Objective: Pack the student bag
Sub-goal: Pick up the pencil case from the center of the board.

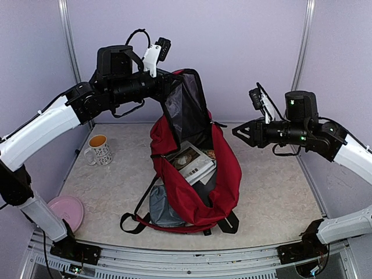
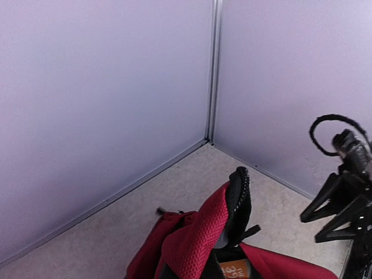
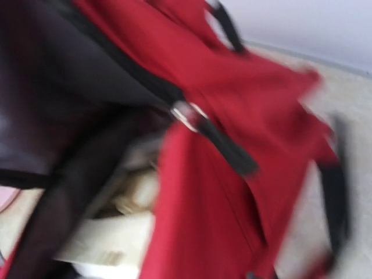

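Pale lilac walls (image 1: 232, 40) enclose a speckled beige tabletop (image 1: 279, 192), where the student bag (image 1: 228, 174) lies at the centre with its mouth gaping toward the camera. The left claw (image 1: 167, 82) is clamped tight on the bag's upper edge and holds the dark-lined flap high above the tabletop; the left wrist view shows red mesh fabric and a black zipper edge bunched just in front of the lens. To the right of the bag, well off the surface, the right claw (image 1: 239, 135) hangs with its jaws apart and nothing between them, apart from the bag. A pale book (image 1: 189, 163) rests in the bag's opening, and a grey-blue pouch (image 1: 163, 209) lies against the bag's near left side, partly tucked under it. A patterned mug (image 1: 99, 150) with an orange inside stands at the left, and a pink plate (image 1: 67, 210) sits near the left arm's base. The right wrist view is blurred, showing red fabric and a black strap.
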Controlling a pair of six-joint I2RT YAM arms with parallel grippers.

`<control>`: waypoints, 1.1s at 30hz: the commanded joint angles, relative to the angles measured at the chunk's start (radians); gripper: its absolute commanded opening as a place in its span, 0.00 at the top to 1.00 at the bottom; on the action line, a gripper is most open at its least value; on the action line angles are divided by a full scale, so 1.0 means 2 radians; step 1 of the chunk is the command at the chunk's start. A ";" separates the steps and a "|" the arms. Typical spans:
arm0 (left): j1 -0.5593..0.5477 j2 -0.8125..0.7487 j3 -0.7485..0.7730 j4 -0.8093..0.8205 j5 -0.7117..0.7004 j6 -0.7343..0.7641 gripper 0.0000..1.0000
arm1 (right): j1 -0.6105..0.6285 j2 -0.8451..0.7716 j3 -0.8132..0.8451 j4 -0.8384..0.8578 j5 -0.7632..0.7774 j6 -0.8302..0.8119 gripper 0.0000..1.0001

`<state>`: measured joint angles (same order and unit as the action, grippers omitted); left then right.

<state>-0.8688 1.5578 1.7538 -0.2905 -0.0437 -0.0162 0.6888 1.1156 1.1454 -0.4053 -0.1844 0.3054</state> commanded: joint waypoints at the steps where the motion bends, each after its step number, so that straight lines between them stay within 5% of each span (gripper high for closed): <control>1: 0.037 0.004 0.006 0.069 -0.073 -0.022 1.00 | 0.000 -0.023 -0.028 0.023 -0.073 -0.022 0.53; 6: 0.079 0.005 -0.017 0.068 -0.095 -0.043 1.00 | 0.082 -0.022 -0.059 0.085 -0.126 -0.059 0.54; 14: 0.126 -0.039 -0.037 0.070 -0.109 -0.047 1.00 | 0.204 0.086 -0.062 0.064 -0.136 -0.137 0.51; 25: 0.150 -0.090 -0.147 0.096 -0.073 -0.048 1.00 | 0.222 0.182 -0.134 0.190 -0.078 -0.135 0.50; 33: 0.154 -0.095 -0.172 0.093 -0.079 -0.052 1.00 | 0.159 0.277 -0.146 0.256 -0.079 -0.008 0.55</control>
<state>-0.5701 1.4181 1.4124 -0.2161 -0.1997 -0.1074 1.0878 1.6066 0.8585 -0.0193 -0.3473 0.1261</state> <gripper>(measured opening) 0.027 0.456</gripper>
